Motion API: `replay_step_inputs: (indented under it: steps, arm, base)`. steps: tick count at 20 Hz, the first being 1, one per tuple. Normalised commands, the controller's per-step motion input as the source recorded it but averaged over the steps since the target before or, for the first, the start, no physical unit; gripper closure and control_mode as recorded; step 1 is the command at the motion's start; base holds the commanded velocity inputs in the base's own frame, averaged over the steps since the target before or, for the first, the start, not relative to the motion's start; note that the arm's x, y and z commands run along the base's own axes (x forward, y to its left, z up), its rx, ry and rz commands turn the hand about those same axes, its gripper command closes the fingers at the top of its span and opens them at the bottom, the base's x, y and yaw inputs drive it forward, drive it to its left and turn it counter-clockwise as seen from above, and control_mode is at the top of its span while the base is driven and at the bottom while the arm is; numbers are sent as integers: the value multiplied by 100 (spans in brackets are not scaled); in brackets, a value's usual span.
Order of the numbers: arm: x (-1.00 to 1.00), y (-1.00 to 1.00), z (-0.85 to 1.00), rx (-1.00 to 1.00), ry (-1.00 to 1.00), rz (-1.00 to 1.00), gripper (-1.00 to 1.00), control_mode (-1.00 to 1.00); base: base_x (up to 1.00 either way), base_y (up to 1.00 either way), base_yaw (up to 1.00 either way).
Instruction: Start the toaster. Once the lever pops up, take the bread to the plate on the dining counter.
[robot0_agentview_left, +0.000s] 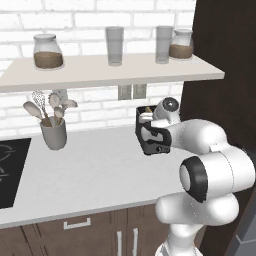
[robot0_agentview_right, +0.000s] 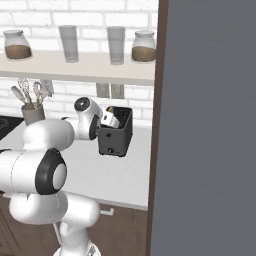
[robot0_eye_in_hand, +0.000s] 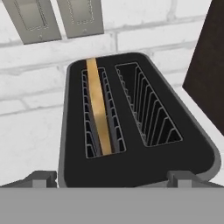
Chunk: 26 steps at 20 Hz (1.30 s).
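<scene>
While the fingers stand wide apart just above the toaster, the bread sits edge-up in its left slot; the toaster stands near the desk's back right corner.

No text, label, brand, number or sign can be read in any view. The toaster has a plain black top and a dark front with no lettering. The jars and glasses on the shelf carry no labels, and the wall plates behind the toaster are blank.
</scene>
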Motion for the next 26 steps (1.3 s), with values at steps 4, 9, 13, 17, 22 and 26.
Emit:
replay_step_inputs:
  steps: [4,9,13,17,22,26]
  arm:
    - [19,0,-16,0,0,0,-100,-100]
    - [16,0,-16,0,0,0,-100,-100]
    - [9,0,-7,0,-2,0,-100,-100]
    - [13,0,-1,0,-1,0,-100,-100]
    - [21,0,0,0,0,0,-100,-100]
    - [28,0,0,0,0,0,-100,-100]
  base:
    - [0,0,0]
    - [0,0,0]
    - [0,0,0]
    - [0,0,0]
    - [0,0,0]
    - [0,0,0]
